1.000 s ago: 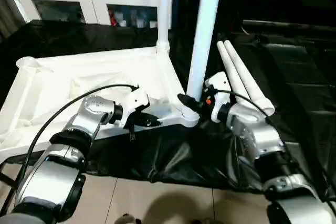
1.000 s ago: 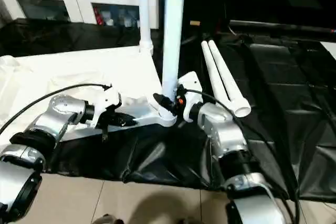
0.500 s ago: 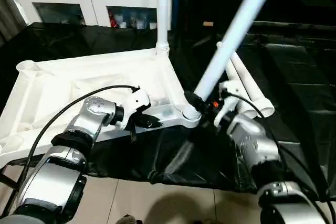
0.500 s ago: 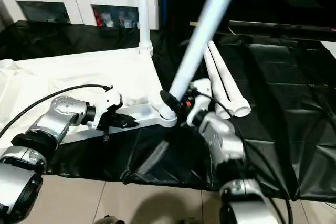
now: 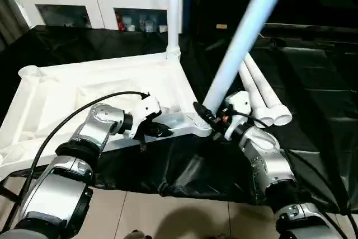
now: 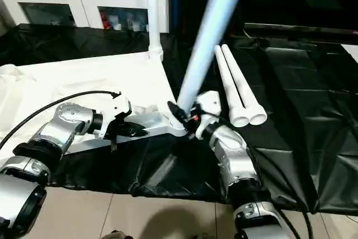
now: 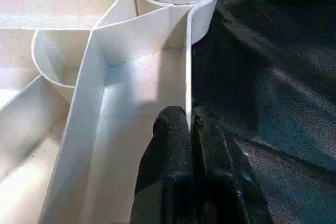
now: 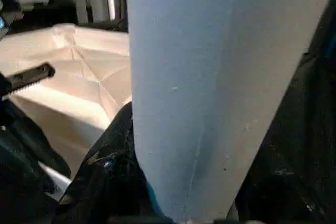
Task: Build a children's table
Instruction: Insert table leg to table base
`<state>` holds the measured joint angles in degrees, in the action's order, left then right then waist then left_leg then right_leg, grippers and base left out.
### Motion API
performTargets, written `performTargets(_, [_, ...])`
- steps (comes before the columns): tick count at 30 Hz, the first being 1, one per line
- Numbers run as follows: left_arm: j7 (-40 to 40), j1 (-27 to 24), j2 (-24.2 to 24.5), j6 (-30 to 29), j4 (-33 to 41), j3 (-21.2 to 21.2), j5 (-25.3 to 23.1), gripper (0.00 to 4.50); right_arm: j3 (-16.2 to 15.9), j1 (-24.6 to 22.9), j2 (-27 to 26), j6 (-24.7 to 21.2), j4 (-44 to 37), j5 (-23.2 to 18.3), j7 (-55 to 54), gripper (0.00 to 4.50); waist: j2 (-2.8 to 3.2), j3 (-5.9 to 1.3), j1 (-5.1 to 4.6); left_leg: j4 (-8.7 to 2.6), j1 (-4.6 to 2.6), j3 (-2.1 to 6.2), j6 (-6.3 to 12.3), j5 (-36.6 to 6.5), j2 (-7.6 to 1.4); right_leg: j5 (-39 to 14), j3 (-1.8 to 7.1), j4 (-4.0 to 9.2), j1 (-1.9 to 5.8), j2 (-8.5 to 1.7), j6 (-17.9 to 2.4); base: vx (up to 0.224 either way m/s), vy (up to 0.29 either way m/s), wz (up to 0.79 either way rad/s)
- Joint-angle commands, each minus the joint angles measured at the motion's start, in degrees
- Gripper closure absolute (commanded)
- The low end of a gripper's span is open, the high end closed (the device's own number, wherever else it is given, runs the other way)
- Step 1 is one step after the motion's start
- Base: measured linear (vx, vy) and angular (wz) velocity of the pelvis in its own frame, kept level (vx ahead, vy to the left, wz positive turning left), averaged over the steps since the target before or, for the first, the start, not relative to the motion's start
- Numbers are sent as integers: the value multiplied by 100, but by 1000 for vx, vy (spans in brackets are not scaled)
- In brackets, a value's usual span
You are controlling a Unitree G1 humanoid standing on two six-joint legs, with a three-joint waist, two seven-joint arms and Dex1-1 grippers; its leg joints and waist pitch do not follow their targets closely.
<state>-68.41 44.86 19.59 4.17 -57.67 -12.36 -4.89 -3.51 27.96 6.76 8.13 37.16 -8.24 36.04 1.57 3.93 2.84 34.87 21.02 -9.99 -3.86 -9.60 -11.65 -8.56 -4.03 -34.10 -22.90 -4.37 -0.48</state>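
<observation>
clearly the tabletop lies upside down on the black sheet, rim up, so its corner sockets face upward to take legs. one leg stands upright in the far corner socket. two spare legs lie side by side on the sheet to the right, close at hand for the open sockets, as i judge it.

the left gripper is pinched shut on the thin rim of the tabletop, just beside the near corner socket. that hold looks meant to pin the tabletop down while the other arm works a leg into that corner.

the right gripper is clamped around the tilted leg low down, close to its bottom end. the leg leans up and away to the right, its foot at the near socket; whether it has seated there i cannot tell, since the gripper hides the joint. the slant suggests the leg needs to stand straight before it will press home.

the left forearm reaches in from the lower left, wrist turned so the fingers point along the near rim toward the corner. the right forearm comes up from the lower right, wrist bent inward toward the socket, fingers aimed left across the leg.
</observation>
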Motion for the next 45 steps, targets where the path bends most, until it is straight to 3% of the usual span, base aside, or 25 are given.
performTargets(1, [74, 9, -2, 44, -20, -29, -26, 450, -122, -131, 99, -261, 362, 272, -62, 260, -12, -396, -68, -492, -170, 92, 14, -2596, -92, -3252, 173, 606, 131, -361, -858, 0, 0, 0])
performTargets(5, [110, 0, -18, 46, -29, -14, -20, 450, -194, -64, 113, -353, 463, 314, 28, 260, -9, -383, -92, -499, -170, 97, 29, -2640, -96, -3294, 171, 612, 119, -362, -868, 0, 0, 0])
performTargets(6, [93, -3, -28, 45, -26, -8, -12, 450, -234, 24, 127, -514, 580, 294, 182, 260, -50, -388, -103, -489, -171, 94, 39, -2665, -89, -3325, 167, 614, 117, -359, -870, 0, 0, 0])
performTargets(7, [81, -3, -31, 48, -25, -8, -11, 450, -249, 64, 133, -591, 631, 279, 253, 260, -40, -385, -103, -492, -171, 101, 42, -2678, -91, -3345, 166, 612, 122, -363, -870, 0, 0, 0])
performTargets(8, [9, 2, -35, 53, 5, -12, 1, 450, -289, 164, 158, -588, 750, 304, 355, 260, -91, -385, -116, -491, -158, 93, 53, -2647, -93, -3389, 167, 620, 123, -363, -846, 0, 0, 0])
performTargets(9, [-23, 3, -34, 62, 17, -14, 6, 450, -291, 203, 160, -623, 793, 285, 414, 260, -66, -389, -107, -481, -176, 96, 55, -2642, -92, -3418, 169, 618, 109, -377, -851, 0, 0, 0])
performTargets(10, [-41, 4, -34, 68, 24, -15, 9, 450, -290, 226, 161, -647, 817, 271, 451, 260, -71, -384, -114, -495, -146, 100, 62, -2594, -99, -3438, 173, 619, 123, -382, -827, 0, 0, 0])
performTargets(11, [-156, -12, -8, 123, 93, -46, 10, 450, -286, 307, 168, -742, 882, 195, 652, 260, -140, -388, -121, -494, -154, 89, 75, -2589, -104, -3452, 175, 634, 110, -377, -814, 0, 0, 0])
performTargets(12, [-203, -24, 6, 142, 129, -59, 10, 450, -289, 324, 175, -757, 886, 178, 707, 260, -101, -395, -115, -501, -149, 102, 68, -2569, -107, -3407, 181, 610, 122, -386, -833, 0, 0, 0])
performTargets(13, [-315, -45, 34, 173, 177, -80, 21, 450, -294, 362, 193, -783, 918, 154, 813, 260, -153, -396, -126, -509, -135, 97, 75, -2561, -114, -3389, 181, 613, 122, -381, -826, 0, 0, 0])
performTargets(14, [-327, -47, 36, 176, 182, -82, 23, 450, -295, 366, 195, -786, 922, 152, 824, 260, -121, -407, -119, -515, -138, 103, 53, -2554, -124, -3300, 192, 597, 121, -388, -853, 0, 0, 0])
performTargets(16, [-526, -86, 94, 211, 283, -108, 50, 450, -305, 407, 234, -841, 936, 114, 1028, 260, -221, -430, -121, -536, -104, 92, 51, -2471, -139, -3014, 207, 554, 151, -383, -928, 0, 0, 0])
performTargets(18, [-753, -104, 187, 211, 422, -127, 86, 450, -331, 420, 300, -904, 886, 57, 1307, 260, -187, -446, -94, -539, -97, 85, 84, -2321, -158, -2714, 229, 508, 161, -397, -1045, 0, 0, 0])
performTargets(22, [-1222, -83, 406, 238, 686, -136, 191, 450, -395, 385, 434, -992, 667, -62, 1796, 260, -202, -475, -52, -545, -75, 33, 118, -1993, -170, -1951, 244, 414, 193, -361, -1285, 0, 0, 0])
performTargets(25, [-1457, -11, 570, 342, 674, -162, 157, 450, -368, 310, 467, -872, 568, -159, 2057, 260, -217, -467, -4, -545, -82, 18, 121, -1893, -174, -1933, 248, 409, 197, -381, -1319, 0, 0, 0])
performTargets(30, [-1814, 29, 630, 406, 678, -129, 260, 450, -481, 77, 532, -865, 282, -260, 2491, 260, -185, -462, 73, -572, -97, 12, 57, -1913, -198, -1799, 250, 394, 197, -367, -1339, 0, 0, 0])
performTargets(36, [-2227, 16, 685, 193, 852, -205, 361, 450, -705, -90, 611, -958, 20, -272, 3028, 260, -186, -438, 128, -593, -123, 20, -30, -2163, -208, -2088, 257, 422, 177, -377, -1299, 0, 0, 0])
performTargets(39, [-2212, 58, 695, 263, 795, -276, 293, 450, -855, -113, 648, -765, 14, -126, 3154, 260, -171, -435, 142, -591, -141, 29, -85, -2295, -202, -2294, 259, 448, 161, -390, -1246, 0, 0, 0])
performTargets(45, [-1741, 94, 523, 230, 718, -170, 229, 450, -593, 24, 516, -599, 351, -74, 2575, 260, -157, -436, 143, -594, -143, 37, -152, -2353, -198, -2253, 263, 450, 153, -395, -1270, 0, 0, 0])
